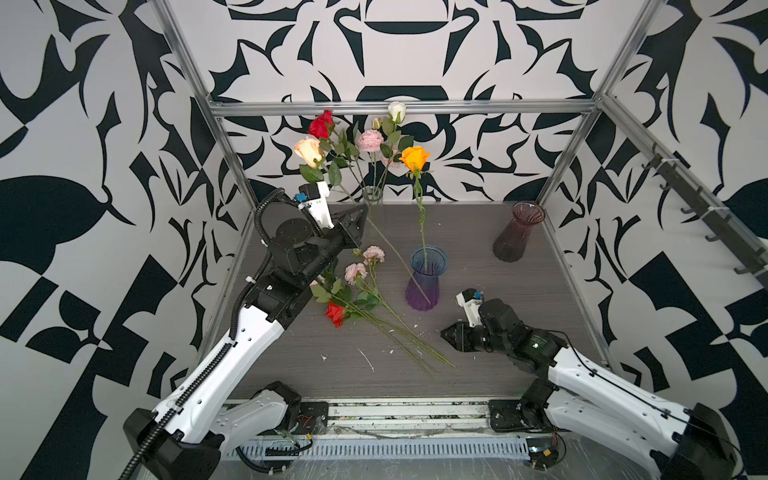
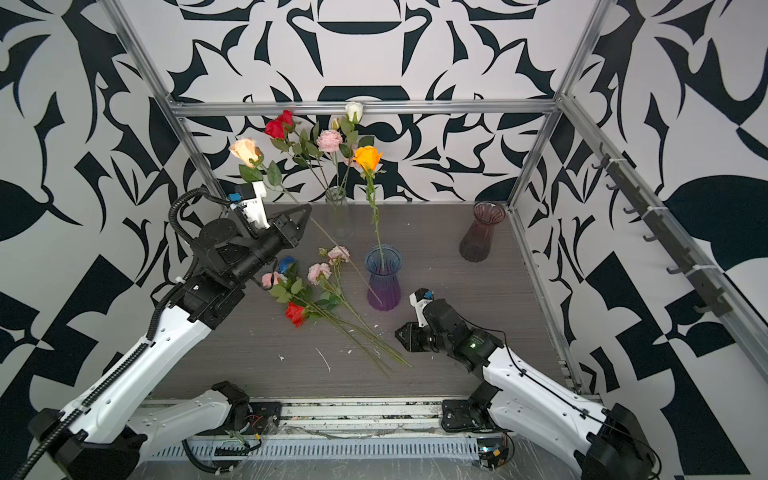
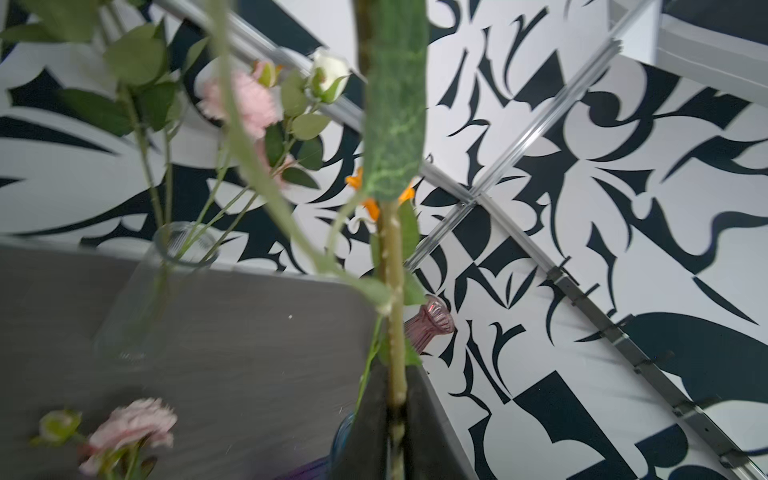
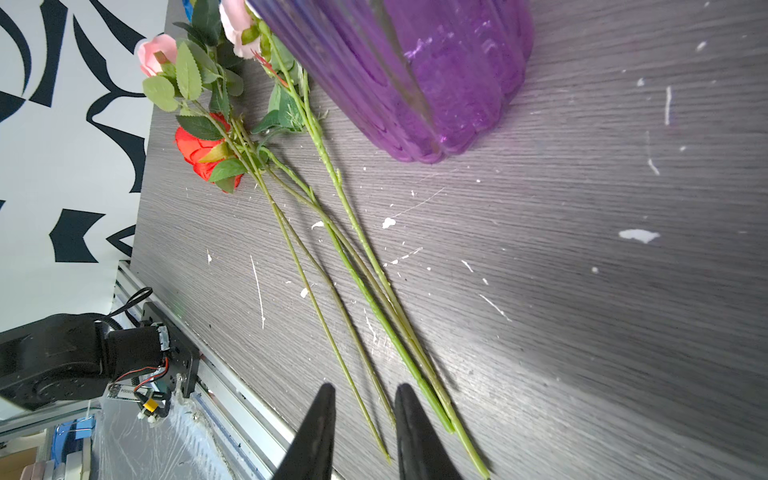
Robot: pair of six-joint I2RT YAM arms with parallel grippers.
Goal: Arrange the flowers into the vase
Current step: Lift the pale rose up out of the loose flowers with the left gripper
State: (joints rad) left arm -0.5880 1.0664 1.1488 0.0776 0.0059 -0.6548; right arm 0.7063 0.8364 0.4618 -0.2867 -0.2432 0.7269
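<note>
The left gripper [image 1: 360, 211] clamps the peach rose [image 1: 309, 151] by its stem, up left of the blue-purple vase [image 1: 422, 291] holding 1 orange rose [image 1: 414, 158], with loose flowers [image 1: 353, 291] lying just left of it and the right gripper [image 1: 443, 333] near its front right, jaws slightly parted, empty.

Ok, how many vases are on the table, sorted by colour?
Clear glass vase: 1
Blue-to-purple vase: 1
Dusky pink vase: 1
Total: 3
</note>
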